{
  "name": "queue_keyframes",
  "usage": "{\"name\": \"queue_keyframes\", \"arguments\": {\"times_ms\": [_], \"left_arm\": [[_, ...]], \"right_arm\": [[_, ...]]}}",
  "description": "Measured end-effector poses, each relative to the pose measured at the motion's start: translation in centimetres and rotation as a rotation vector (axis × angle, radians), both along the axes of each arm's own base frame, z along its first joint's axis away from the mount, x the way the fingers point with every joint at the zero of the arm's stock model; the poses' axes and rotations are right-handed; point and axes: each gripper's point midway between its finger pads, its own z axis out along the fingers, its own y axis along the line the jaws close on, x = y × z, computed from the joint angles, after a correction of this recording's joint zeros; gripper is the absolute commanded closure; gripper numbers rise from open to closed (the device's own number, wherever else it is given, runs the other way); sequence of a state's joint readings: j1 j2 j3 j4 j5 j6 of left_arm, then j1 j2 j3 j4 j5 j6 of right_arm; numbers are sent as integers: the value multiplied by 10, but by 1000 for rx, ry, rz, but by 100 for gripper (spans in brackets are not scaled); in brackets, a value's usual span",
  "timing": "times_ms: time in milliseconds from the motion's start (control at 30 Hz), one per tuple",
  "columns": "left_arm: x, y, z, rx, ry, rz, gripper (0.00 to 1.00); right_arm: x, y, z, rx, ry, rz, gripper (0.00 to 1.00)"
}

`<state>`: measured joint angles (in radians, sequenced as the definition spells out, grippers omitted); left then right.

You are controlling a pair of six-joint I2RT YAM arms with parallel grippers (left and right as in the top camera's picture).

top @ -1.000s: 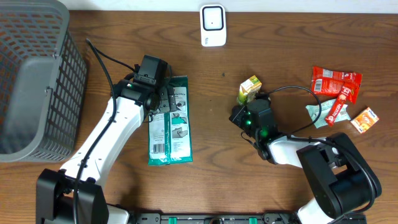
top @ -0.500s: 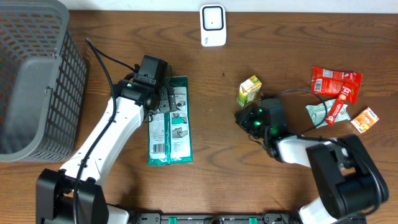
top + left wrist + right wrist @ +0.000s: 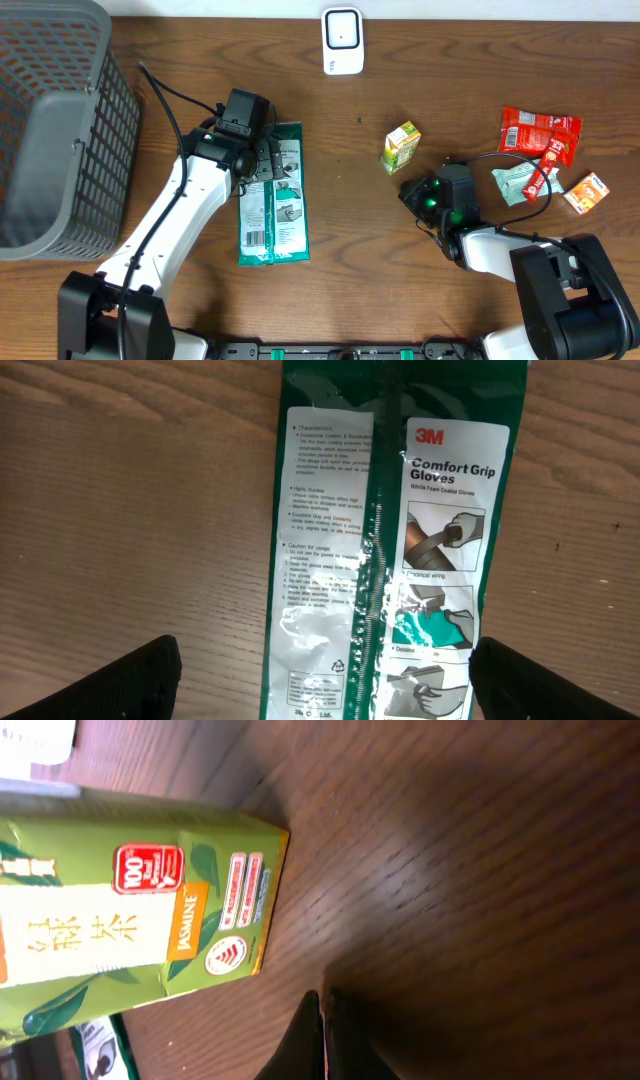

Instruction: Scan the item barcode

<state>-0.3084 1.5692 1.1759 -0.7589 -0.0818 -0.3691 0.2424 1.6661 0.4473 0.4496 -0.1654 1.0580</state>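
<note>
Two arms are reaching over the wooden counter [image 3: 340, 260]. The left arm [image 3: 170, 215] is hanging over the upper end of one green 3M Comfort Grip Gloves packet [image 3: 275, 195]. The left jaws are standing wide open and gripping nothing, one finger [image 3: 130, 680] showing to each side of the packet in the left wrist view. The packet is lying flat, left of the counter's middle, printed side up, with its one barcode [image 3: 256, 238] showing near the lower left corner.

The right arm [image 3: 490, 245] is lying low on the right side. The right jaws are pressed fully together and holding nothing, their tips [image 3: 322, 1035] pointing toward one green jasmine tea carton [image 3: 401, 146]. The carton is standing upright just beyond those tips, apart from them.

One white scanner [image 3: 341, 40] is sitting at the far edge of the counter, well apart from both the packet and the carton. One gray mesh basket [image 3: 100, 150] is filling the left end.

Four small packets are clustering at the right edge: one large red snack packet [image 3: 538, 128], one narrow red sachet [image 3: 545, 172] just below it, one pale green pouch [image 3: 510, 183] lying partly under the sachet, and one orange packet [image 3: 586, 193] just beside them.
</note>
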Motion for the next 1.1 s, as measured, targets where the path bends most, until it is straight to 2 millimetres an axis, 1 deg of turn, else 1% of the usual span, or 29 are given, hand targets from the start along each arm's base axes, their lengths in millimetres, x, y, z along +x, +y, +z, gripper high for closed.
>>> {"name": "queue_keyframes", "arguments": {"times_ms": [333, 533, 633, 733, 1100], "left_arm": [[0, 0, 0, 0, 0, 0, 7], [0, 0, 0, 0, 0, 0, 7], [0, 0, 0, 0, 0, 0, 7], [0, 0, 0, 0, 0, 0, 7], [0, 0, 0, 0, 0, 0, 7]], "right_arm": [[3, 0, 1, -15, -20, -74, 99], [10, 2, 0, -9, -52, -122, 99], [16, 3, 0, 28, -65, -153, 99], [19, 9, -1, 54, -77, -165, 99], [21, 16, -1, 132, -63, -228, 99]]}}
